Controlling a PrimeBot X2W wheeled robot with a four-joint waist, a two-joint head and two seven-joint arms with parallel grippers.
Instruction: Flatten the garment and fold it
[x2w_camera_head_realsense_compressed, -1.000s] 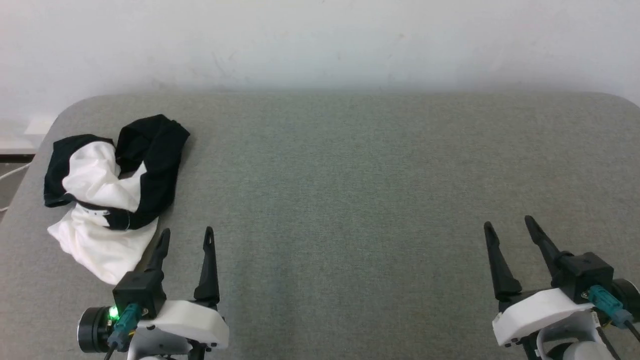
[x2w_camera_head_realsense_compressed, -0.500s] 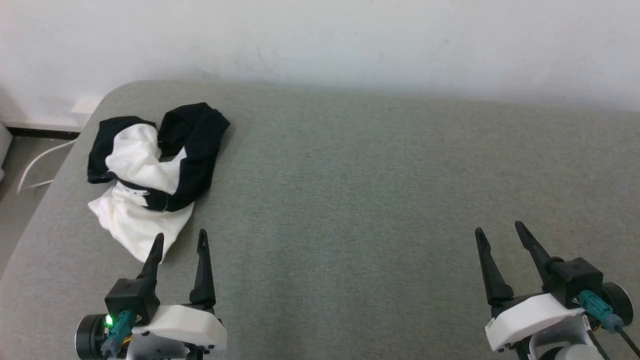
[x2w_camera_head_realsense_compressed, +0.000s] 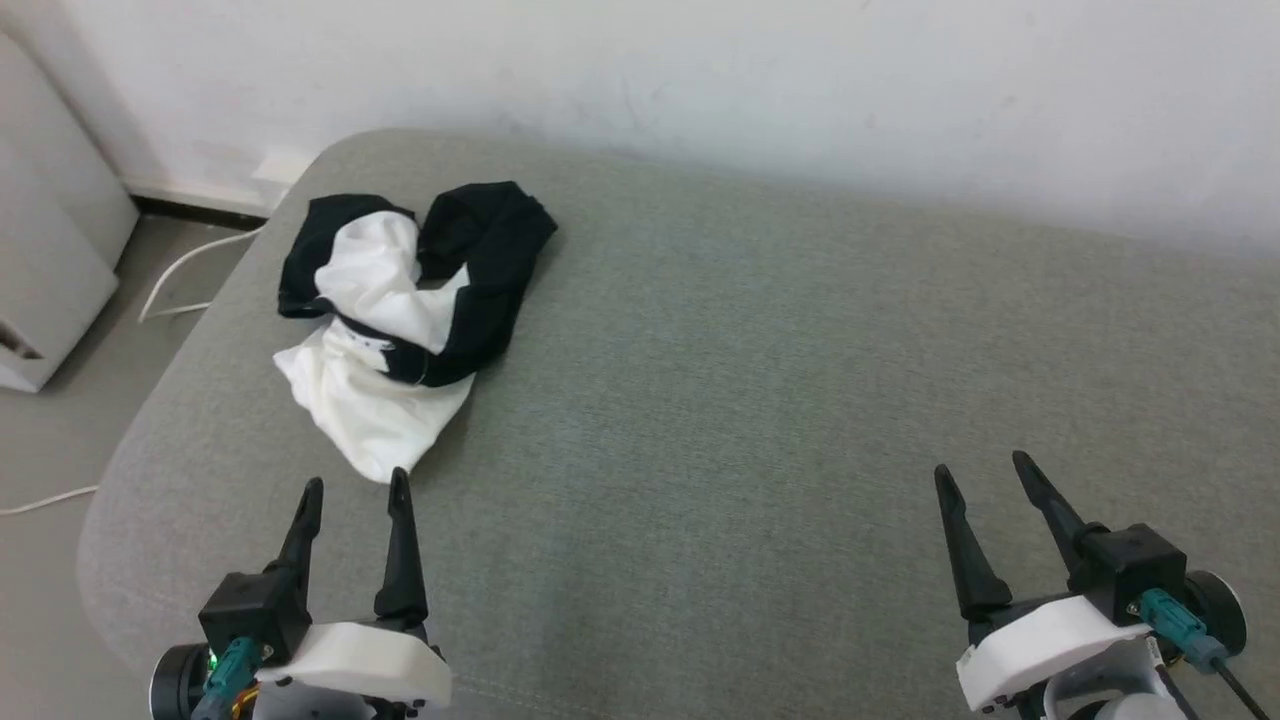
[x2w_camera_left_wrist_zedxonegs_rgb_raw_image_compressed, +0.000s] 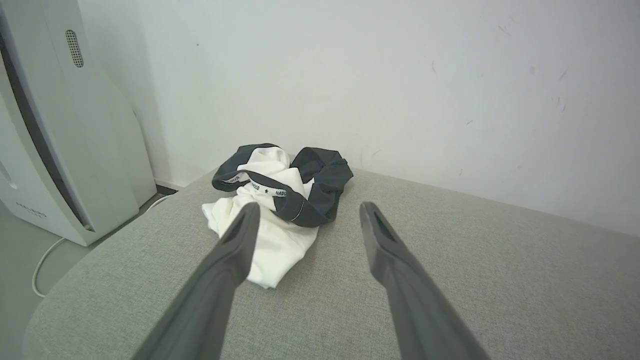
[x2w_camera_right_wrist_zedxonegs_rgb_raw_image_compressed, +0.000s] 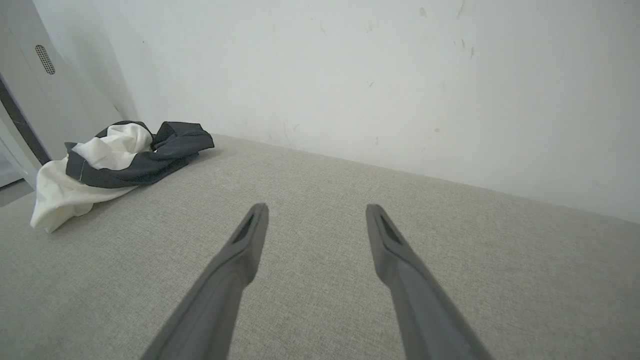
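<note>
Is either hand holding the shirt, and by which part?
Nothing is held. The left hand and right hand are both open and empty; the T-shirt lies crumpled on the cushion.

left gripper (x2w_camera_head_realsense_compressed: 355, 478): fingers spread wide, nothing held, tips just beside the near edge of the garment (x2w_camera_head_realsense_compressed: 372, 405). right gripper (x2w_camera_head_realsense_compressed: 980, 463): fingers spread wide, nothing held, well apart from the garment, to its right.

The T-shirt (x2w_camera_head_realsense_compressed: 400, 320), white with black sleeves and collar, lies crumpled near the grey cushion's (x2w_camera_head_realsense_compressed: 800, 400) far-left corner.
</note>
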